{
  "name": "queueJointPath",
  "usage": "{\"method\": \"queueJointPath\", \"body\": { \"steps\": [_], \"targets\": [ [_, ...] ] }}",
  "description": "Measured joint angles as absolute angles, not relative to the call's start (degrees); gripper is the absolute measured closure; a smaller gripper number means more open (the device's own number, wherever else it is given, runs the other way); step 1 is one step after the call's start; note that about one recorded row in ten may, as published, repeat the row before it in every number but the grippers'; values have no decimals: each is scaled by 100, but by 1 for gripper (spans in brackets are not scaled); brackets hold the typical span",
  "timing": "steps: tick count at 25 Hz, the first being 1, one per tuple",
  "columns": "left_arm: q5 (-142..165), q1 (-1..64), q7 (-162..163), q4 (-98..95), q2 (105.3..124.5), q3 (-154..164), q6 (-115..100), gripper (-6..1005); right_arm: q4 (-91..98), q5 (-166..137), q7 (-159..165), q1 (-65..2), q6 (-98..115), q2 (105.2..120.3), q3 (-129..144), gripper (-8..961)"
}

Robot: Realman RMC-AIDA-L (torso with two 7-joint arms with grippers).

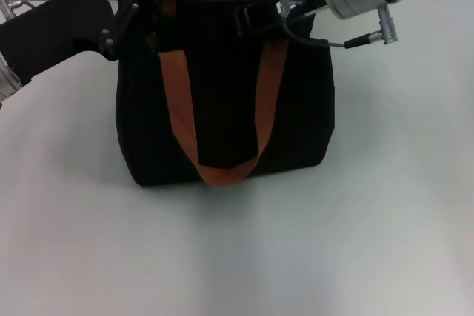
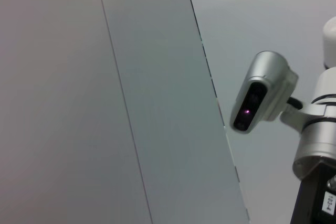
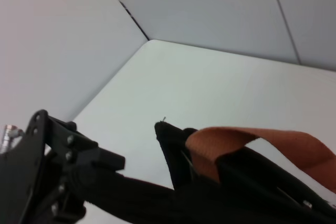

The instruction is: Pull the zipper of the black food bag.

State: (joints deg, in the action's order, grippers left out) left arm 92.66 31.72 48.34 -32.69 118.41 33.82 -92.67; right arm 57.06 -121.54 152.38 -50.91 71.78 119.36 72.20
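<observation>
One boxy black fabric food bag point(image 1: 222, 109) with two rust-orange straps stands on the white tabletop point(image 1: 370, 242). My left tool point(image 1: 141, 5) and right tool point(image 1: 259, 14) sit at its top corners; the left one grips the bag, but I cannot tell the right one's grip state.

Bag at the table's far middle, a gripper at each top corner.

The bag point(image 1: 222, 101) stands on the table point(image 1: 237, 257), towards its far edge. The left gripper point(image 1: 137, 5) is at the bag's top left corner, the right gripper point(image 1: 259, 12) at its top right; a strap point(image 1: 222, 175) hangs down the near face.
</observation>
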Motion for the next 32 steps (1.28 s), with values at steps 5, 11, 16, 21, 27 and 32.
{"method": "queueJointPath", "body": {
  "steps": [5, 11, 16, 21, 27, 32],
  "targets": [
    [9250, 3154, 4834, -3270, 11839, 3382, -9230, 946, 6037, -12221, 15284, -4966, 7263, 11943, 7227, 890],
    [9246, 3130, 4833, -3269, 11832, 3384, -9225, 946, 6184, -12281, 15346, -4903, 7303, 11937, 7226, 954],
    [9245, 3119, 4829, -3269, 11832, 3384, -9228, 946, 6195, -12324, 15359, -4925, 7311, 11935, 7232, 955],
    [9240, 3091, 4827, -3269, 11829, 3382, -9228, 946, 6544, -12740, 15607, -4852, 7350, 11939, 7293, 954],
    [9238, 3079, 4826, -3269, 11823, 3353, -9222, 945, 6936, -13072, 15858, -4664, 7403, 11949, 7310, 954],
    [9172, 3013, 4817, -3275, 11817, 3310, -9181, 945, 7496, -13323, 16077, -4387, 7524, 11957, 7315, 954]
  ]
}}
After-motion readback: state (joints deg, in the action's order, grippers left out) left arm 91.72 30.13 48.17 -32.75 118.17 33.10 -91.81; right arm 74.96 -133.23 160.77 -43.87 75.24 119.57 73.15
